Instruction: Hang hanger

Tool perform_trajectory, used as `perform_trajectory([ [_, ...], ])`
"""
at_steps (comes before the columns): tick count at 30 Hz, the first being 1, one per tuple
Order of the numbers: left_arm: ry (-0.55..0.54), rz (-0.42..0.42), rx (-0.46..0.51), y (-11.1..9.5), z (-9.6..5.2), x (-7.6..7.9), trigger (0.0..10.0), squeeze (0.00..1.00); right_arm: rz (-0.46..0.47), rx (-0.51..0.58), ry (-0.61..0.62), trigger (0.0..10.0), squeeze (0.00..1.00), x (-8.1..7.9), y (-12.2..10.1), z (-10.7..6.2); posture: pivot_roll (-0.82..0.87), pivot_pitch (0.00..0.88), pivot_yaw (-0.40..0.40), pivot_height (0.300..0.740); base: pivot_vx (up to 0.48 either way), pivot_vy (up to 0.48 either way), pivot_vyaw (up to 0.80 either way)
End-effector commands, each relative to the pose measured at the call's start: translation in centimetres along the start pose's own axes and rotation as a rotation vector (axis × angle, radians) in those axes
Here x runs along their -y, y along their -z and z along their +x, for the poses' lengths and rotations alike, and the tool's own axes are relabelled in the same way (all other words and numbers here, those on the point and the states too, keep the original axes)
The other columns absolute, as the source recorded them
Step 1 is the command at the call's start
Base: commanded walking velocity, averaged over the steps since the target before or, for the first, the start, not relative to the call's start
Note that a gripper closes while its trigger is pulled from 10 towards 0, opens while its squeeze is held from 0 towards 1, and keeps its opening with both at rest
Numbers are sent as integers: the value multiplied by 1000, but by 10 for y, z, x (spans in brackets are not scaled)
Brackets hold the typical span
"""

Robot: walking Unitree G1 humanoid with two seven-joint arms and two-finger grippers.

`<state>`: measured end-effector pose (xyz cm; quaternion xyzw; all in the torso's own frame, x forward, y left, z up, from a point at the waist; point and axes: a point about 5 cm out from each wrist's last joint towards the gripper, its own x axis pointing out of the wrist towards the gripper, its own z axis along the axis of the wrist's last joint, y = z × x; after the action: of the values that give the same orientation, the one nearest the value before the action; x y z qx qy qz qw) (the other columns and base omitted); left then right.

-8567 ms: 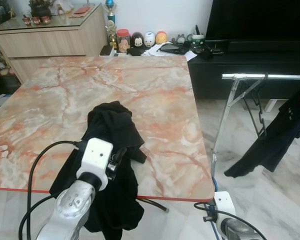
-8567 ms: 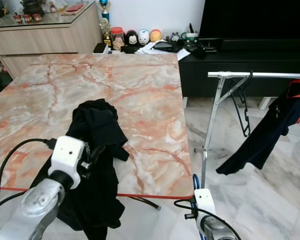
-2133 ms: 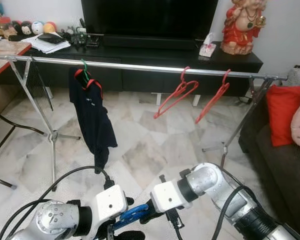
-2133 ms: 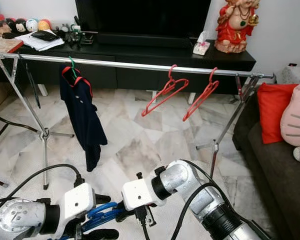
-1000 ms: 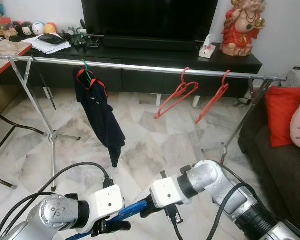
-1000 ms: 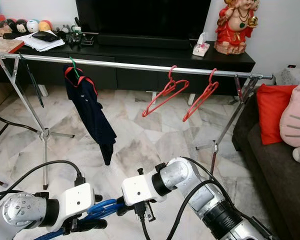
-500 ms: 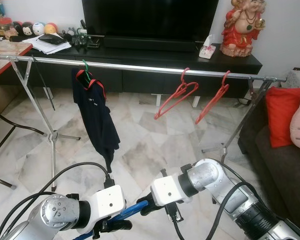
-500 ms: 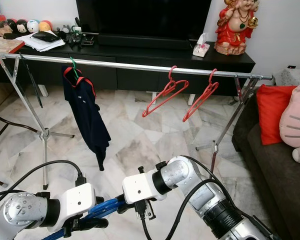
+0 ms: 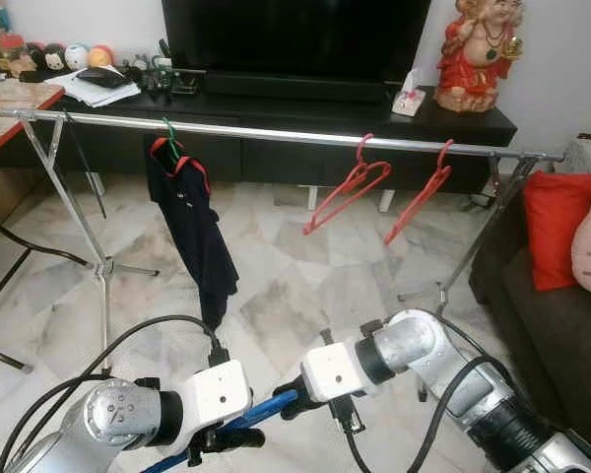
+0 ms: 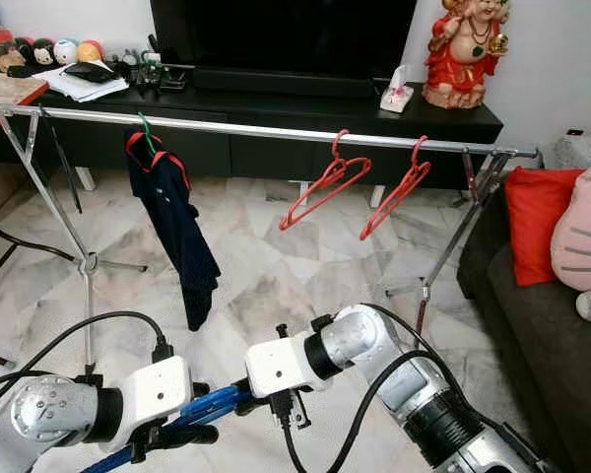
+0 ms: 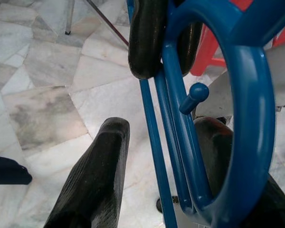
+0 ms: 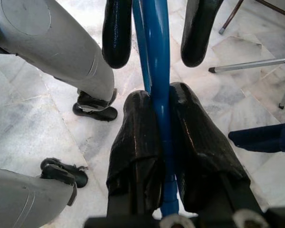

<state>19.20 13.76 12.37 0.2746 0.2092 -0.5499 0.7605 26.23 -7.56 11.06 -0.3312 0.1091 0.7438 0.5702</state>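
Blue plastic hanger (image 9: 244, 422) held low in front of robot, above marble floor (image 9: 276, 296), spanning between both pincers. Right pincer (image 12: 156, 118) clenched on hanger's straight bar, both fingers (image 12: 133, 137) pressed against blue rod from either side. Left pincer (image 11: 147, 142) spread open around hanger's hook end; one finger (image 11: 92, 180) apart from blue bars, other finger just behind hook curve, contact there unclear. Hook (image 11: 247, 95) curls close to left wrist camera, small blue peg beside it. In right wrist view, left pincer's two fingertips (image 12: 118, 33) flank the blue bar further along.

In head views, left pincer (image 9: 231, 439) at lower left, right pincer (image 9: 291, 394) just right of it, hanger tilted from lower left up toward right pincer.

Beyond, silver clothes rack rail (image 9: 276, 133) running across room, well apart from held hanger. Dark navy shirt (image 9: 192, 232) on green hanger (image 9: 167, 128) near rail's left end. Two red hangers (image 9: 345, 187) and (image 9: 419, 192) hooked on rail toward right, tilted. Black TV console (image 9: 276, 108) and TV (image 9: 295, 39) behind rack. Red figurine (image 9: 473, 49) on console's right end. Red cushion (image 9: 561, 227) on dark sofa at right. Marble-topped surface (image 9: 10, 94) corner at far left.
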Motion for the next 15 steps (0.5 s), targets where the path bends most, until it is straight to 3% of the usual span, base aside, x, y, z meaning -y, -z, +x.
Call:
perform_trajectory([
  [1, -92, 41, 96, -21, -10, -15, 10000, 106, 15, 17, -60, 10000, 0, -8, 1, 11, -40, 0, -83, 740, 0, 0, 0],
  [2, -85, 40, 97, -22, -11, -14, 10000, 945, 15, 17, -60, 10000, 0, -7, 1, 10, -41, 0, -82, 740, 0, 0, 0],
  [3, -81, 36, 98, -22, -11, -14, 10000, 1000, 14, 17, -60, 10000, 0, -7, 1, 10, -40, 0, -82, 740, 0, 0, 0],
  [15, -72, 69, 90, -27, -17, -16, 10000, 1000, 2, 5, -83, 10000, 0, -9, 2, 9, -38, 0, -86, 740, 0, 0, 0],
])
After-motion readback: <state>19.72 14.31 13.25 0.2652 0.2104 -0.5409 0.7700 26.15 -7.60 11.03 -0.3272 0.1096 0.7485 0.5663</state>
